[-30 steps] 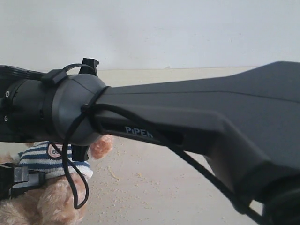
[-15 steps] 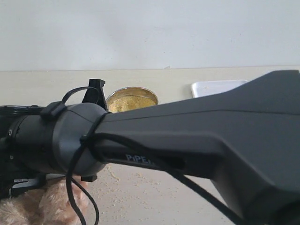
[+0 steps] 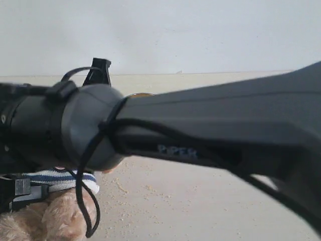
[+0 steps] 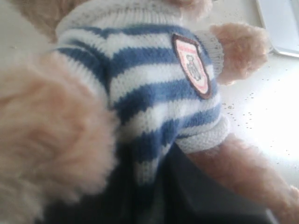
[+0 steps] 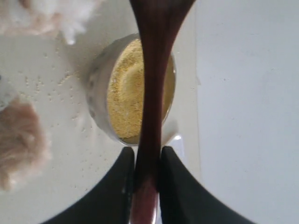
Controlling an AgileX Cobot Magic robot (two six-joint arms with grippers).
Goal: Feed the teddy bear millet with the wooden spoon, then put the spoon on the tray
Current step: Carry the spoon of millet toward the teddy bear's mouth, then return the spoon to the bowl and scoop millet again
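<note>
exterior cam is mostly blocked: right arm (image 3: 215, 125) crosses directly in front of the lens, so the wrist views carry the info.

right gripper (image 5: 147, 150): fingers clamped on the wooden spoon (image 5: 152, 84), partway along the handle, so part of it runs on behind them and the rest reaches out ahead. The spoon lies over the metal bowl (image 5: 96, 93) of millet (image 5: 124, 93). Its wide end is past the far rim and cut off by the frame edge, so can't tell if it's loaded. Judgement: scoop/carry phase, feeding not finished.

left gripper (image 4: 187, 191): only a dark mass against the lower body of the teddy bear (image 4: 154, 93). Can't tell whether the jaws are closed on it or just bracing. Probable reason: a soft toy needs propping so its mouth faces the spoon.

Bear's striped shirt and badge (image 4: 191, 65) fill the left wrist view, head out of frame. Exterior shows it lower left, under the arm. Fur shows near the bowl in the right wrist view.

Millet is also scattered on the table (image 3: 210, 211) between bear and bowl. Spill risk, so the spoon wants to be kept level.

tray (image 4: 280, 23): only a corner shows, beyond the bear's arm, no spoon on that part. Farthest back is the wall (image 3: 160, 30).
</note>
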